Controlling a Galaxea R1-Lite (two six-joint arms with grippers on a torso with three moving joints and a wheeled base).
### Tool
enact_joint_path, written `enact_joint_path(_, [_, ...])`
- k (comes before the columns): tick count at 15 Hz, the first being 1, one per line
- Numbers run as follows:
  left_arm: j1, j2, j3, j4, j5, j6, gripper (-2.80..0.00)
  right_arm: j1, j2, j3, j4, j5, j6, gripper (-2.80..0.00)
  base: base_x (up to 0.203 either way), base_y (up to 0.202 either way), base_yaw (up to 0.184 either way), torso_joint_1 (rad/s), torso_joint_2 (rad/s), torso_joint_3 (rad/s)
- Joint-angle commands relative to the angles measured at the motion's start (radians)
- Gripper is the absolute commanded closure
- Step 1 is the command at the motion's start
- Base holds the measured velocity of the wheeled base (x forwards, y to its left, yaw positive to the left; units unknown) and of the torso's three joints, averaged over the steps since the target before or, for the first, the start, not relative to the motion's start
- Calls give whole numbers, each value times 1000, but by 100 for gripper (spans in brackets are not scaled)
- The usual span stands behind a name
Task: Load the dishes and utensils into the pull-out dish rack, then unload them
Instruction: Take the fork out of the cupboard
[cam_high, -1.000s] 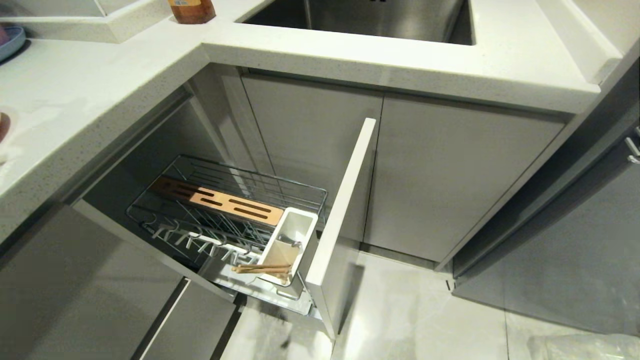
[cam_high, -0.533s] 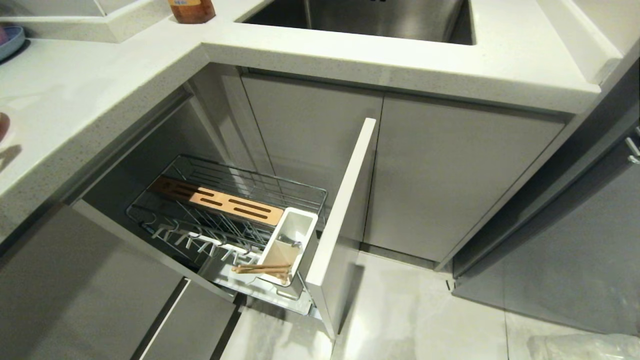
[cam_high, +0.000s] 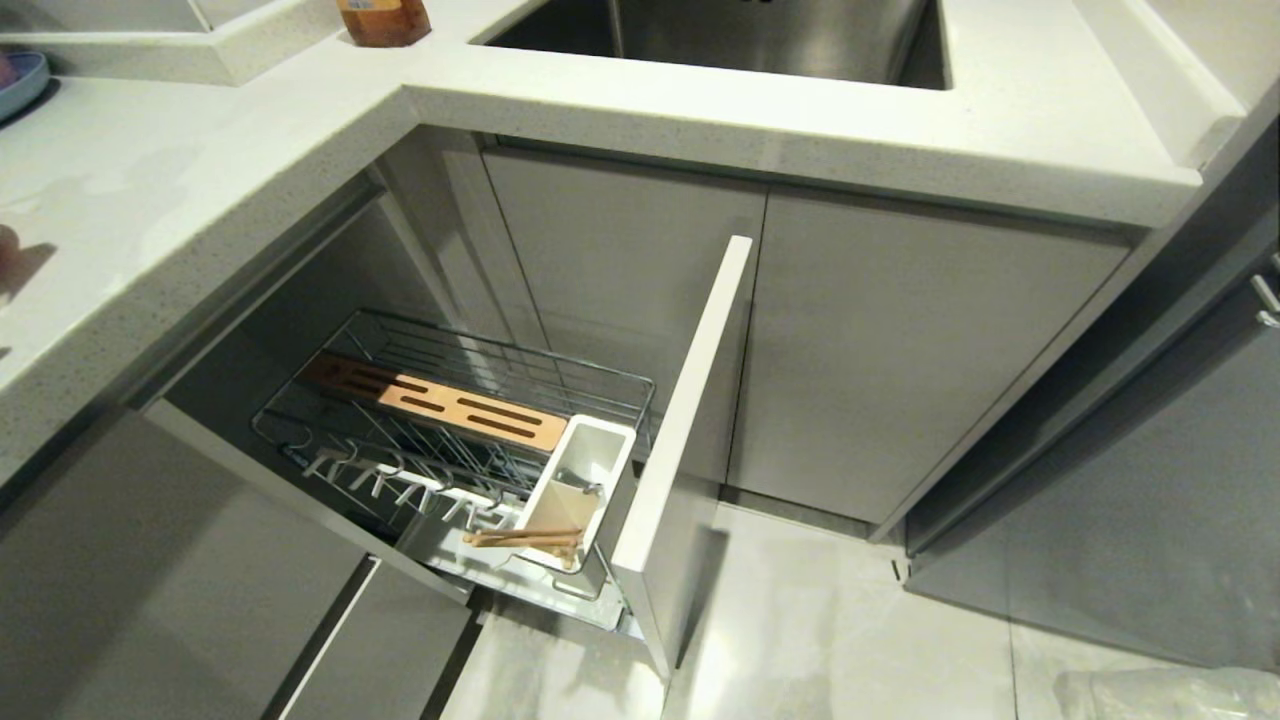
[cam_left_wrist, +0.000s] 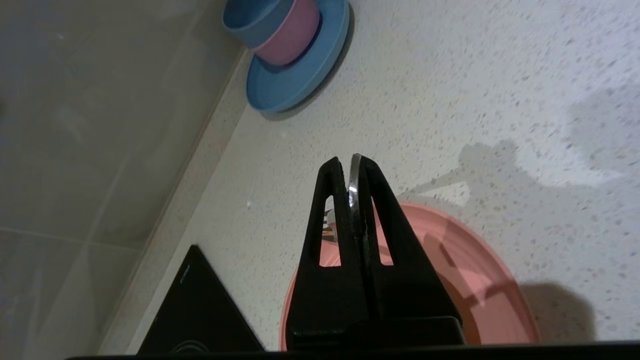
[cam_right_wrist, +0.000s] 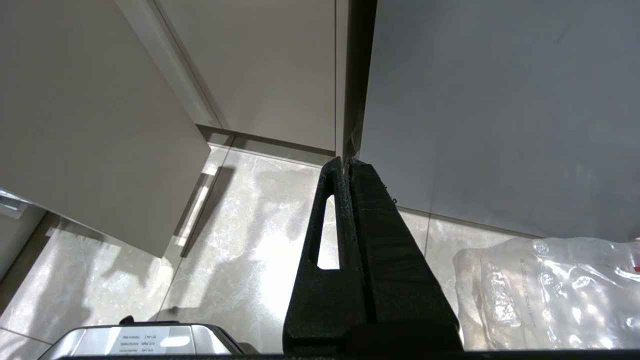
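Observation:
My left gripper is shut on a slim metal spoon, whose edge shows between the black fingers. It hangs over the speckled white counter, just above a flat pink plate. In the head view the pull-out dish rack stands open below the counter, with its pale front panel. The wooden chopsticks lie in its white utensil box. The white bowl is out of view. My right gripper is shut on nothing and parked low over the floor.
A blue plate with stacked blue and pink bowls sits near the tiled wall. A sink and an amber bottle are at the back. A plastic bag lies on the floor by the grey cabinet doors.
The arm's shadow on the counter at the head view's left edge has shifted farther along the counter. The rack and the chopsticks have not moved.

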Motion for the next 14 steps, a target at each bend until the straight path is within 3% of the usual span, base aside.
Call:
enact_joint_path(1, [-4,10,13,3,18,12,0,-1,0,3,0,0,0,0,0,0,0,0,0,0])
enact_joint_path(7, [-58,7,74,1,95,65,0,1,0,3,-1,-1,0,0,0,0,0,0,0,0])
enact_joint_path(14, [-127,3,97,1,255,78,0,-1,0,2,1,0,0,0,0,0,0,0,0,0])
